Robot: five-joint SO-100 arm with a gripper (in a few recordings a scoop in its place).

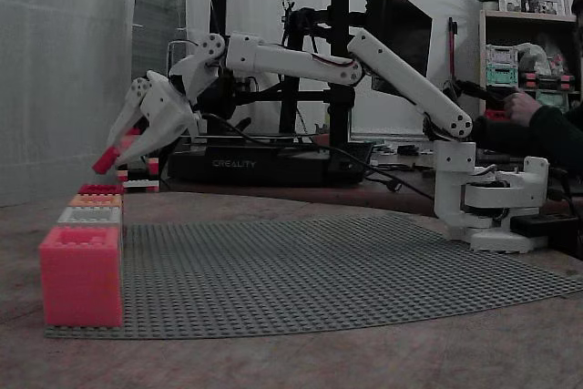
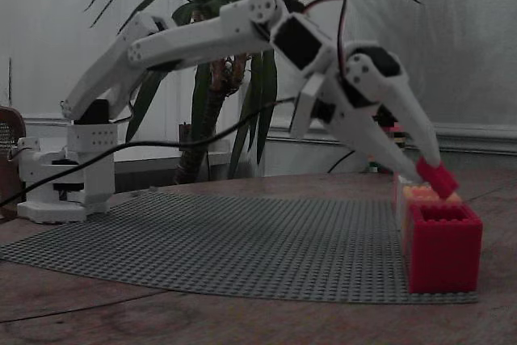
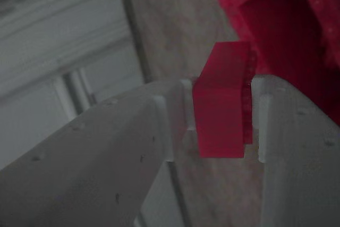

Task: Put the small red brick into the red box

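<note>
Pincer (image 3: 220, 115) clenched on small red brick (image 3: 222, 102), white fingers on both sides | brick aloft, just above the row of boxes, clear of the red box (image 2: 443, 246) | red box at row's end on grey studded baseplate (image 2: 242, 244) | baseplate on table (image 1: 301, 362).

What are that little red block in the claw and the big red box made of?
The small red brick looks like smooth moulded plastic with crisp edges, like a toy building block. The gripper is shut on it; its white fingers look like matte hard plastic, possibly 3D-printed. The red box seems built of the same toy-brick plastic: studs line its top rim.
</note>
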